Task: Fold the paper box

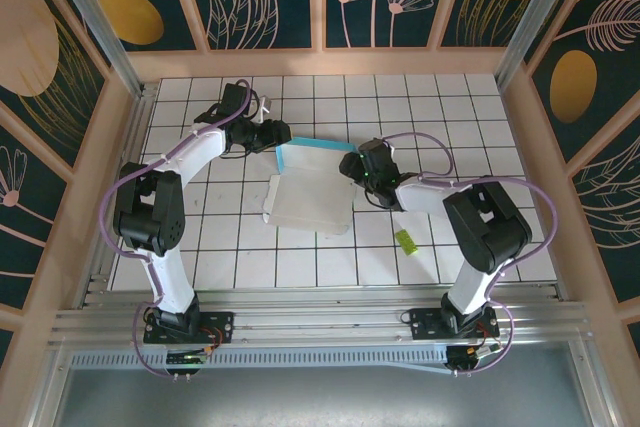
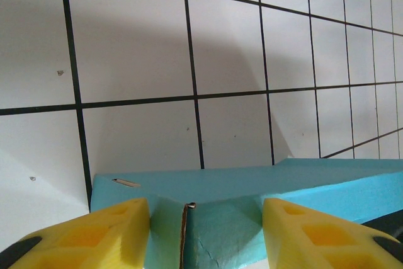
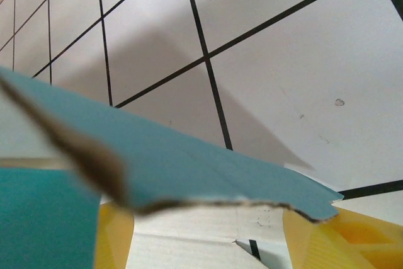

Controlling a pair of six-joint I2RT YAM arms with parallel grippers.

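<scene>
The paper box (image 1: 310,202) lies mid-table, white face up, with its turquoise back wall folded upright. My left gripper (image 1: 278,137) is at the box's back-left corner. In the left wrist view its yellow fingers (image 2: 119,231) press on either side of the folded turquoise corner (image 2: 252,187), which fills the gap between them. My right gripper (image 1: 352,162) is at the back-right corner. There its fingers (image 3: 113,237) stand wide apart, with a turquoise flap (image 3: 189,168) across them and white card between.
A small lime-green strip (image 1: 405,239) lies on the tiles right of the box, beside the right arm. White tiled floor with black lines surrounds the box, and wooden walls ring the table.
</scene>
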